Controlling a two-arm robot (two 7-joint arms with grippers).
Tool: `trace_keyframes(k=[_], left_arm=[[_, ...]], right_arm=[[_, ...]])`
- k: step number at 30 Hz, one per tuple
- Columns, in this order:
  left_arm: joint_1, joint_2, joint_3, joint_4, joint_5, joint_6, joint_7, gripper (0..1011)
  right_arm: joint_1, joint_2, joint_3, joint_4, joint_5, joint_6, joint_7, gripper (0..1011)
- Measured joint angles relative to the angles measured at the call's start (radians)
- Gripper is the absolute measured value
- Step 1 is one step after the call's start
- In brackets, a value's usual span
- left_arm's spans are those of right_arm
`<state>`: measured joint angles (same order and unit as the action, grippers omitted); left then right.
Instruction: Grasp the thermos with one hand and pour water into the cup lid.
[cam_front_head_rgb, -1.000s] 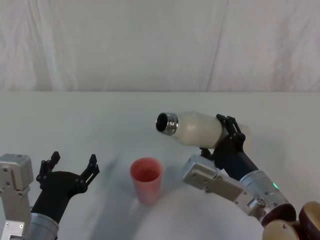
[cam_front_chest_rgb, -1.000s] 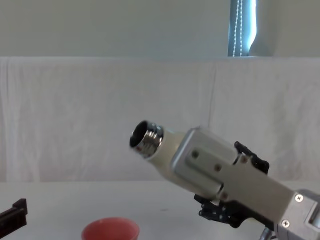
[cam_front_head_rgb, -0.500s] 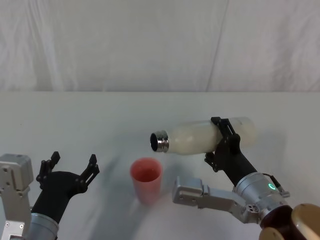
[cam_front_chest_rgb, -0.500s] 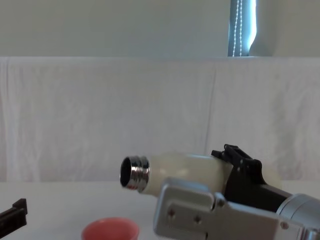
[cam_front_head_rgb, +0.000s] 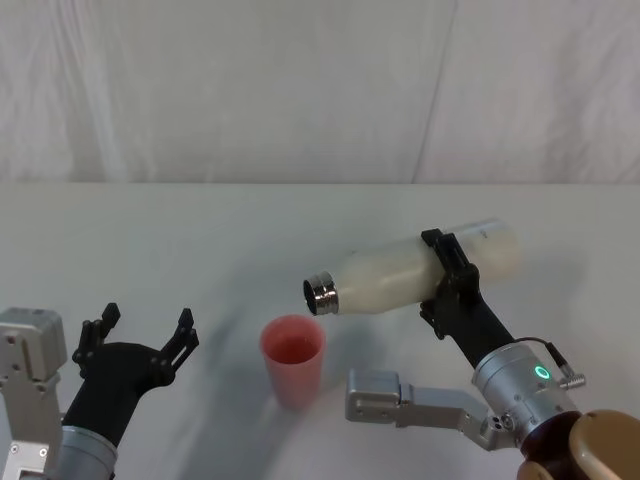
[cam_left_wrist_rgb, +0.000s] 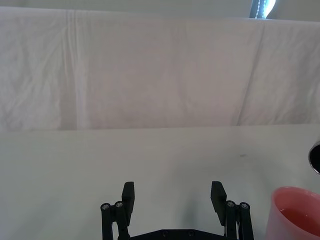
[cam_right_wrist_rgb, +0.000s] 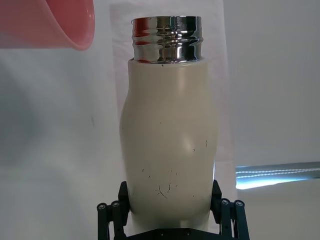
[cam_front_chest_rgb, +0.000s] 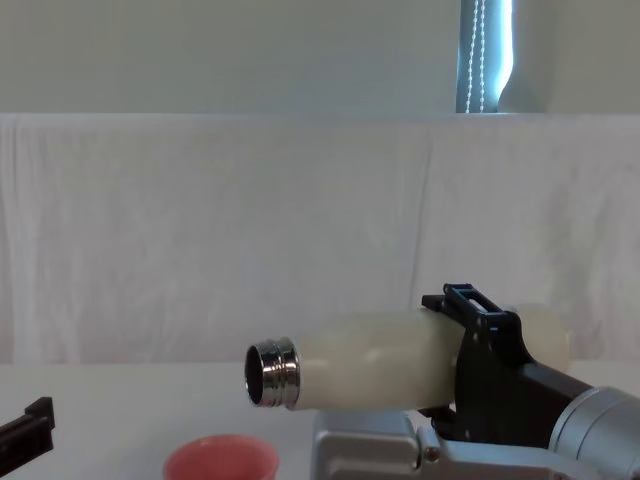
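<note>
Right tool (cam_front_head_rgb: 447, 272) is clamped round the thermos (cam_front_head_rgb: 400, 275) at mid-body, w/ one finger each side of the cream shell. That leaves the neck end free to swing. Bottle lies near level, silver neck (cam_front_chest_rgb: 270, 373) tipped slightly down, mouth just above and a bit to the right of the cup lid (cam_front_head_rgb: 293, 358) so a stream would likely drop inside the rim. No water seen leaving yet; pour looks to be at the tilt stage, needs more tip, I'd say. Cup stands upright on the desk (cam_front_head_rgb: 200, 250), in front of the robot. Left tool (cam_front_head_rgb: 138, 336) sits low at the left, fingers apart, holding nothing, well clear of the cup.
</note>
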<state>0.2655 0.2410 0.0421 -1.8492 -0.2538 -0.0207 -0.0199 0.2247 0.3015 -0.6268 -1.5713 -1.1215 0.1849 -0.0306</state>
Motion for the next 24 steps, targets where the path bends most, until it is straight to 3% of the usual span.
trace_keyframes(k=[13, 24], left_arm=[[0.000, 0.000, 0.000, 0.000, 0.000, 0.000, 0.000, 1001], [0.000, 0.000, 0.000, 0.000, 0.000, 0.000, 0.000, 1001]], right_arm=[[0.021, 0.021, -0.028, 0.004, -0.070, 0.013, -0.004, 950], [0.025, 0.027, -0.032, 0.001, -0.079, 0.015, -0.004, 950]])
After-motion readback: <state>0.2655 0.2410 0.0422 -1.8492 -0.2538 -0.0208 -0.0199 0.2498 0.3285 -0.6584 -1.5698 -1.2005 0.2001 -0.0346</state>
